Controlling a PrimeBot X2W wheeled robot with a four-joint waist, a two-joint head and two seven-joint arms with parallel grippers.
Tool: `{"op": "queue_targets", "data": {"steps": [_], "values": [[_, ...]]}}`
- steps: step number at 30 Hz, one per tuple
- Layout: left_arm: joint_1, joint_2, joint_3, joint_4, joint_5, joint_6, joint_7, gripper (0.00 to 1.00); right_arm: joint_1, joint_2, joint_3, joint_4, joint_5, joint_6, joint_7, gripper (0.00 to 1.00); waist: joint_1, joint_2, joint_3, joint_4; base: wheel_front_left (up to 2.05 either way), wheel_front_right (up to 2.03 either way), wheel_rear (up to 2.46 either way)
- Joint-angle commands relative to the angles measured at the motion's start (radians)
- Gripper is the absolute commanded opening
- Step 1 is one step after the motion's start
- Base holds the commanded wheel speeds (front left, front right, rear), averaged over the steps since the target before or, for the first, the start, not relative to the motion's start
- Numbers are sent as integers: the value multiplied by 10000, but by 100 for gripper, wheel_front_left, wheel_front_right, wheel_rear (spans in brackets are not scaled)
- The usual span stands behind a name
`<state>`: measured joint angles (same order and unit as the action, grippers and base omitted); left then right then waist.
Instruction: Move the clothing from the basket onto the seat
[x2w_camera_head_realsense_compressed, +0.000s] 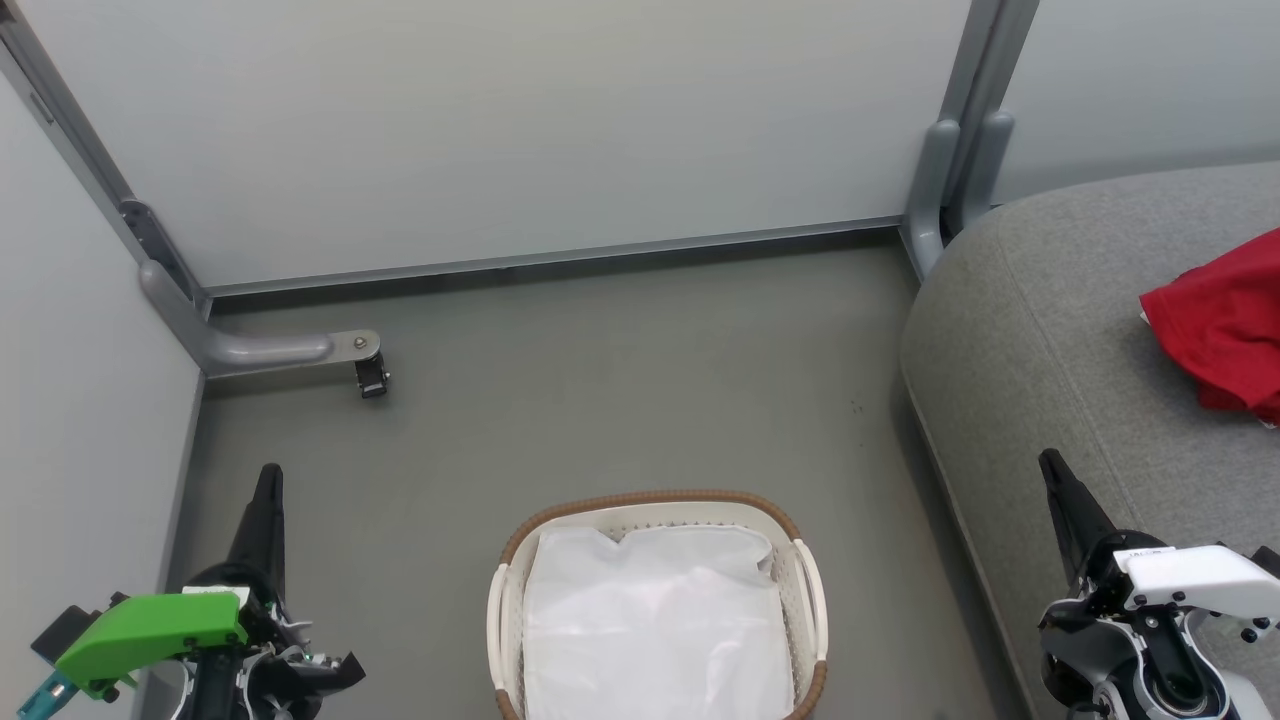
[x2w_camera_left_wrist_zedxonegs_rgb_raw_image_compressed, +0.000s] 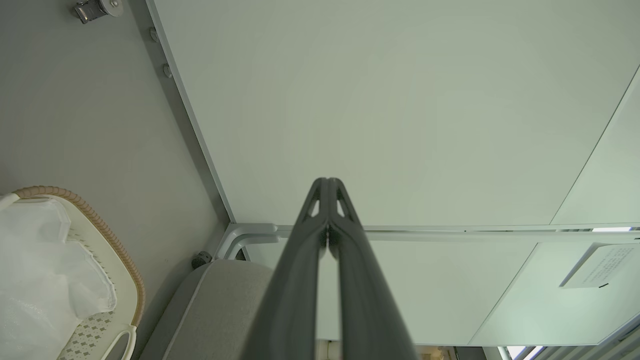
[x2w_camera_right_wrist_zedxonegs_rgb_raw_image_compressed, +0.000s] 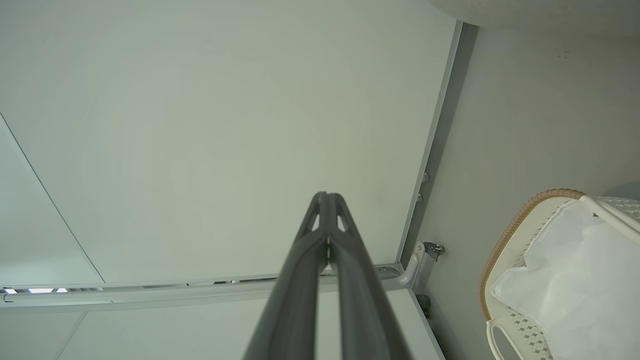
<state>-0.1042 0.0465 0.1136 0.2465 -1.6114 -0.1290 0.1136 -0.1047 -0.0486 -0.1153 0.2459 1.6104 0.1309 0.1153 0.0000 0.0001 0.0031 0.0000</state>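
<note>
A dull grey floor (x2w_camera_head_realsense_compressed: 600, 380) is closed off by pale partition panels (x2w_camera_head_realsense_compressed: 500, 130) in a grey metal frame (x2w_camera_head_realsense_compressed: 240, 350), and a small dark caster (x2w_camera_head_realsense_compressed: 372, 378) sits under the frame's foot at the left.

The basket (x2w_camera_head_realsense_compressed: 650, 498) stands on the floor at the bottom middle of the head view, and its near end is cut off by the picture's edge. A crumpled white liner (x2w_camera_head_realsense_compressed: 650, 620) covers most of its inside, so anything beneath it cannot be seen.

The seat (x2w_camera_head_realsense_compressed: 1040, 330) fills the right side, just beside the basket, and it runs out of view to the right and below. The clothing (x2w_camera_head_realsense_compressed: 1225, 320) lies on top of the seat as a rumpled red heap, well apart from the basket. The right edge cuts the heap, and it is hard to tell whether it is one garment or two.

The left pincer (x2w_camera_head_realsense_compressed: 269, 475) hangs over the floor at the lower left, beside a green cover (x2w_camera_head_realsense_compressed: 150, 630). In the left wrist view its fingers (x2w_camera_left_wrist_zedxonegs_rgb_raw_image_compressed: 300, 280) are pressed together at the tips and hold nothing.

The right pincer (x2w_camera_head_realsense_compressed: 1050, 462) rises at the lower right, in front of the seat's edge and beside a white cover (x2w_camera_head_realsense_compressed: 1200, 570). In the right wrist view its fingers (x2w_camera_right_wrist_zedxonegs_rgb_raw_image_compressed: 300, 290) likewise meet at the tips and are empty.
</note>
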Motion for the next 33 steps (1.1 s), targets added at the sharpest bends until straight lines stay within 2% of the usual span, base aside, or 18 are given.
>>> {"op": "queue_targets", "data": {"steps": [1, 33], "values": [[-98, 69, 21, -23, -31, -37, 44, 0, -63, -29, -10, -35, 40, -3, 18, 0, 0, -1, 0, 0, 0, 0, 0], [-98, 69, 20, -23, -32, -37, 42, 0, -62, -29, -6, -34, 42, -3, 14, 0, 0, -1, 0, 0, 0, 0, 0]]}}
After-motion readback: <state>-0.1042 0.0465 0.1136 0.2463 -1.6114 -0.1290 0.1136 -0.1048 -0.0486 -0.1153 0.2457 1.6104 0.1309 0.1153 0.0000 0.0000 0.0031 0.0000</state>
